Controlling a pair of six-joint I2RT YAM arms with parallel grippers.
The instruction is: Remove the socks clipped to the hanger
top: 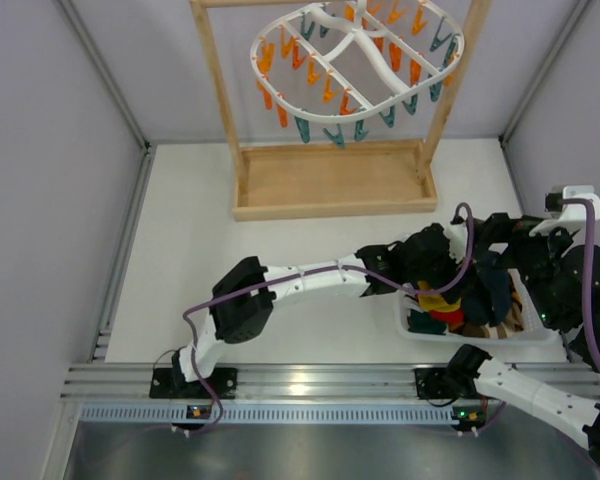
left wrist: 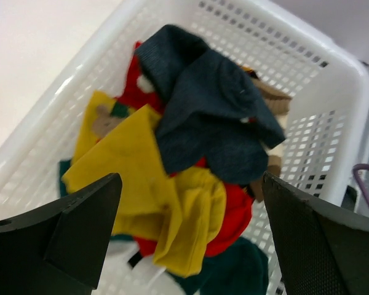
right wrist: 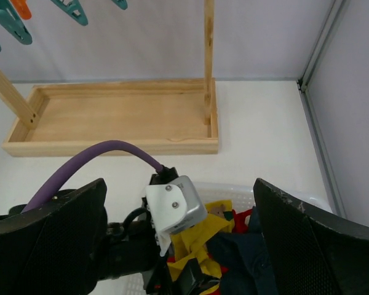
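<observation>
The white oval hanger (top: 355, 70) hangs from the wooden stand at the back, and its orange and teal pegs hold no sock in view. The socks lie heaped in a white basket (top: 460, 338): a dark navy sock (left wrist: 215, 110) on top, then mustard yellow (left wrist: 135, 166), red (left wrist: 237, 215) and teal (left wrist: 246, 270). My left gripper (left wrist: 190, 246) is open and empty just above the heap; in the top view it (top: 435, 285) is over the basket. My right gripper (right wrist: 179, 233) is open and empty, above and behind the basket, over the left wrist.
The light wooden frame stand (top: 330, 180) has a tray base (right wrist: 117, 120) on the table behind the basket. A purple cable (right wrist: 92, 160) runs to the left wrist camera (right wrist: 175, 206). Grey walls close in on the left, right and back.
</observation>
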